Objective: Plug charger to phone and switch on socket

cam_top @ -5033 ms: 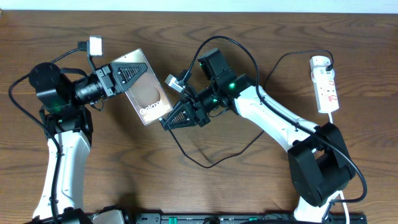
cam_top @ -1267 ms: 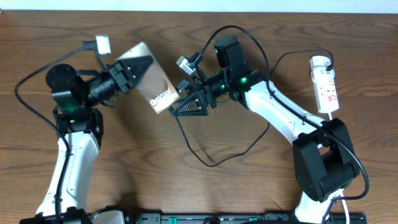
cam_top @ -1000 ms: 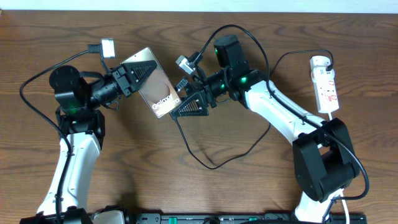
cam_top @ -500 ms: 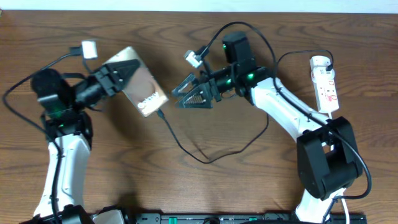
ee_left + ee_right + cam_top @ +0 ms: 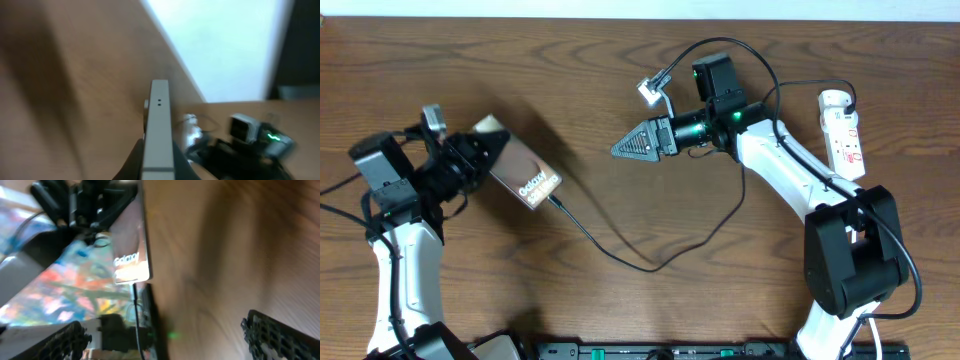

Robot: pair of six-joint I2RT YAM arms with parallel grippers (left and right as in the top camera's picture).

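Note:
My left gripper (image 5: 492,152) is shut on the phone (image 5: 528,180), which it holds at the left of the table with the "Galaxy" lettering facing up. The charger (image 5: 582,228), a thin black cable, meets the phone's lower end and loops across the wood toward the right. In the left wrist view the phone's pale edge (image 5: 158,125) stands between my fingers (image 5: 132,161). My right gripper (image 5: 620,149) is open, holds nothing, and points at the phone from a hand's width away. The right wrist view shows the phone (image 5: 131,255) with the cable (image 5: 136,311) hanging from it. The socket (image 5: 844,135) lies at the far right.
The charger cable passes under my right arm (image 5: 790,170) up to the socket's rounded end (image 5: 836,99). A black bar (image 5: 670,350) runs along the table's front edge. The table's back edge meets a pale wall (image 5: 620,8).
My left arm has swung left and toward the front with the phone, and the cable's end has gone with it. My right gripper has drawn back to the right, away from the phone.

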